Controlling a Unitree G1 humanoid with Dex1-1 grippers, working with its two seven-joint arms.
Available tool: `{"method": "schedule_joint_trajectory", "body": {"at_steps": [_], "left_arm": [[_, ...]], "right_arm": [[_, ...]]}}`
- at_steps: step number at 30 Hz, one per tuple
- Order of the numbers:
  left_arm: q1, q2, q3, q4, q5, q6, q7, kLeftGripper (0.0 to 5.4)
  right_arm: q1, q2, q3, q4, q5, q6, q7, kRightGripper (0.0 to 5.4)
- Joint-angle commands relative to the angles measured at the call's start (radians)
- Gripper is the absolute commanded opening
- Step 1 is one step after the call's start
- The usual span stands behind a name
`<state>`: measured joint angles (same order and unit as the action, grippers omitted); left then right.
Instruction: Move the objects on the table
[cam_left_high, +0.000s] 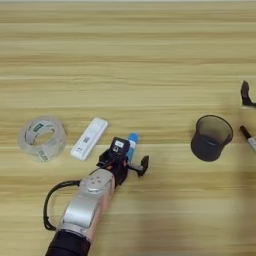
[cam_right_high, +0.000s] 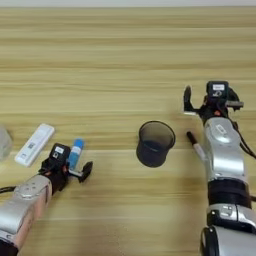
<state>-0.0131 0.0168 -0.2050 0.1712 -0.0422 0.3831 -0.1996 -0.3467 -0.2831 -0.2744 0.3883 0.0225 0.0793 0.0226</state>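
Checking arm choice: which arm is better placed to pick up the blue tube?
Left. Its pincer is open right at the blue tube; the right pincer is beyond the black mesh cup, by a marker.

The left gripper (cam_left_high: 134, 161) sits at the blue tube (cam_left_high: 132, 144), fingers spread, beside the cassette (cam_left_high: 89, 138) and tape roll (cam_left_high: 42, 137). The mesh cup (cam_left_high: 211, 137) stands well right, near a marker (cam_left_high: 248, 138) and a right gripper finger (cam_left_high: 245, 95) at the edge.

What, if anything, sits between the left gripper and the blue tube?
Nothing visible. The left gripper is already at the blue tube, one finger beside it, the other out to its right. The cassette and tape roll lie off to the left.
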Motion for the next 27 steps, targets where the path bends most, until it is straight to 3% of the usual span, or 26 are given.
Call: {"method": "schedule_joint_trajectory", "body": {"at_steps": [1, 3, 27], "left_arm": [[0.002, 0.013, 0.006, 0.024, 0.018, 0.004, 0.008, 5.40], [0.002, 0.015, 0.007, 0.025, 0.019, 0.002, 0.008, 5.40], [0.001, 0.028, 0.035, 0.067, 0.027, -0.030, 0.005, 2.75]], "right_arm": [[0.013, 0.008, 0.008, 0.033, -0.006, -0.064, -0.025, 5.38], [0.012, 0.009, 0.009, 0.040, -0.004, -0.079, -0.029, 5.38], [0.012, 0.006, 0.011, 0.048, 0.007, -0.101, -0.042, 5.40]]}}
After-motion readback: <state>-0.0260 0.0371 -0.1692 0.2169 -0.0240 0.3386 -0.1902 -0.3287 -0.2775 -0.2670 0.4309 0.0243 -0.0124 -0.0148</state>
